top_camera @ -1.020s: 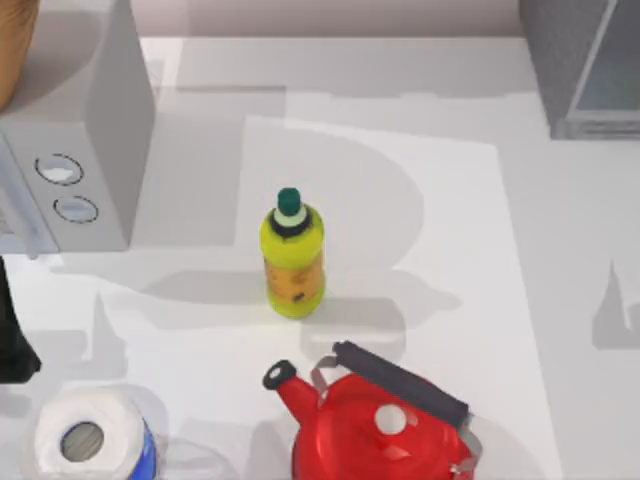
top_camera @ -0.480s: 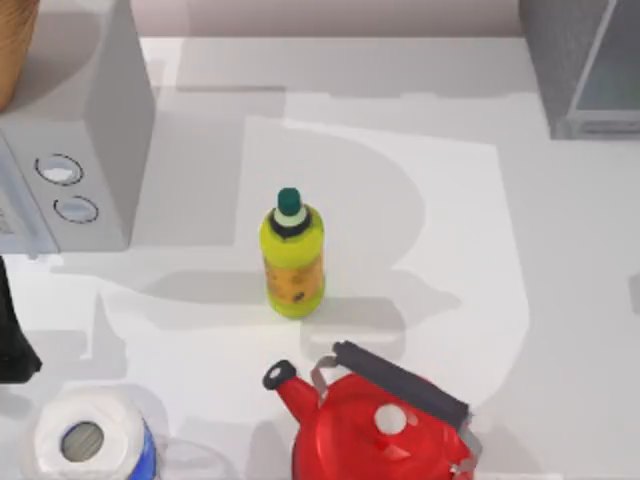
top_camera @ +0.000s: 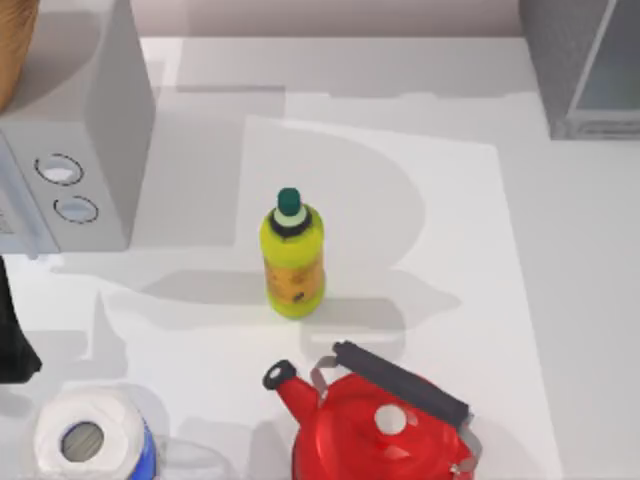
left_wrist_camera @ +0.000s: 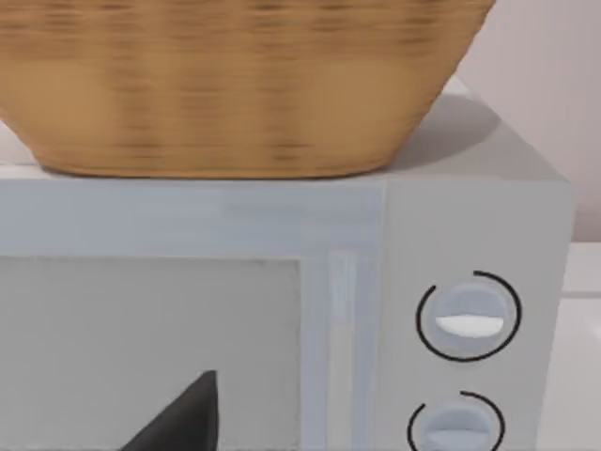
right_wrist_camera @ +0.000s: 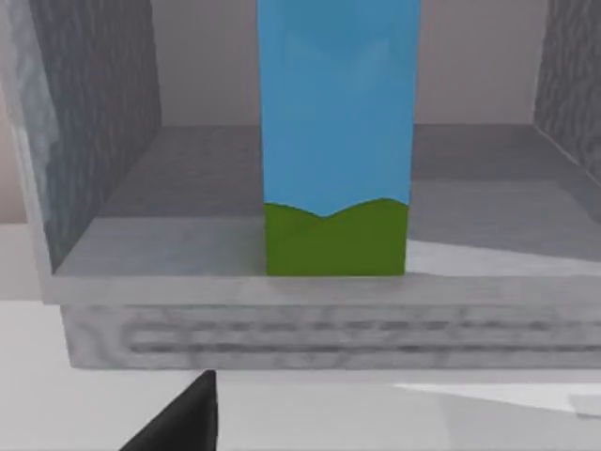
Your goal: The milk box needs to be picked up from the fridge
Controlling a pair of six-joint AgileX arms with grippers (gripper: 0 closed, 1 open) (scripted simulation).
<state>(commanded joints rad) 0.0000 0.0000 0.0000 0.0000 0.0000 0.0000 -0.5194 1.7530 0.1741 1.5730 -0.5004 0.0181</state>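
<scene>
We find the milk box (right_wrist_camera: 336,141) standing upright inside the open fridge (right_wrist_camera: 94,188), on the fridge floor close to its front edge; the right wrist view shows its sky-blue body and green bottom band, with its top out of sight. In the top view the fridge (top_camera: 585,70) occupies the far right corner of the tabletop (top_camera: 560,300).

Our right gripper (right_wrist_camera: 178,423) sits in front of the fridge sill, below the carton and apart from it. One dark fingertip is visible, so we cannot tell how its fingers stand.

Our left arm (top_camera: 12,335) rests at the left edge of the tabletop. Its gripper (left_wrist_camera: 178,418) faces the grey box with two dials (left_wrist_camera: 282,310), and here too we cannot tell the finger state. A wicker basket (left_wrist_camera: 235,85) sits on top of that box.

At the middle of the tabletop stands a yellow bottle (top_camera: 292,258). Near the front edge are a red kettle (top_camera: 375,425) and a paper roll (top_camera: 88,438).
</scene>
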